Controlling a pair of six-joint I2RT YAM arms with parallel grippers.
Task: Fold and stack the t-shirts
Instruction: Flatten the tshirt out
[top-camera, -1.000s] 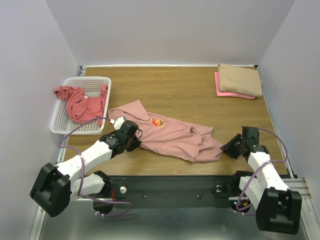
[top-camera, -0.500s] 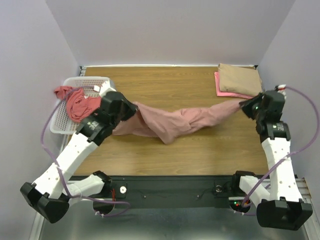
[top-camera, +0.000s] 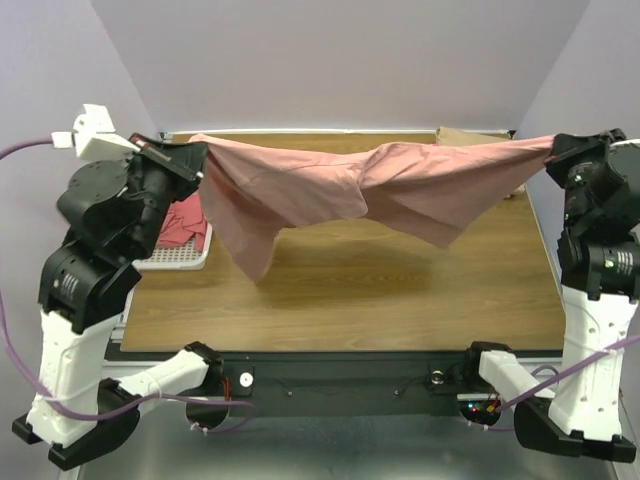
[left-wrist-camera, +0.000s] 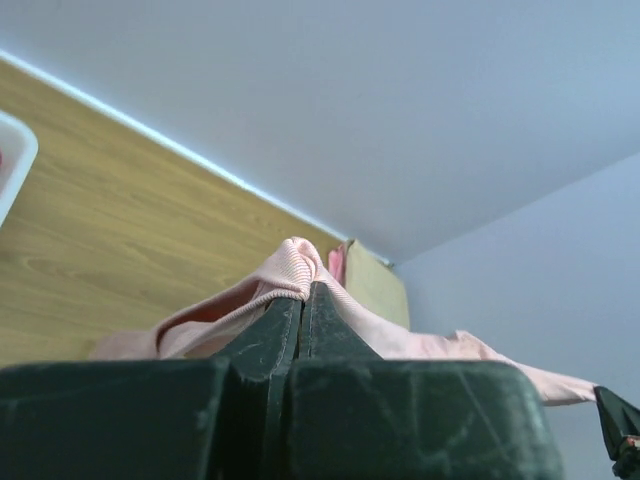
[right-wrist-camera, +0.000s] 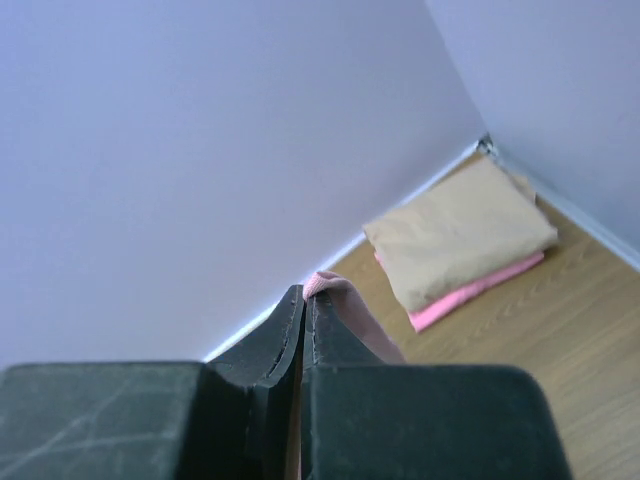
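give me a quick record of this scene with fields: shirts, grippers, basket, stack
held shirt: dusty-pink t-shirt, stretched in the air between both grippers, middle sagging, appears clear of the table
left gripper: shut on one edge of the shirt
right gripper: shut on the opposite edge
stack: tan t-shirt folded on top of bright pink t-shirt, far right corner
basket: white basket at left, coral-red t-shirt crumpled in it

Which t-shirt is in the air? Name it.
The dusty-pink t-shirt, stretched between left gripper and right gripper; tan tee and bright pink tee lie folded, red tee in basket.
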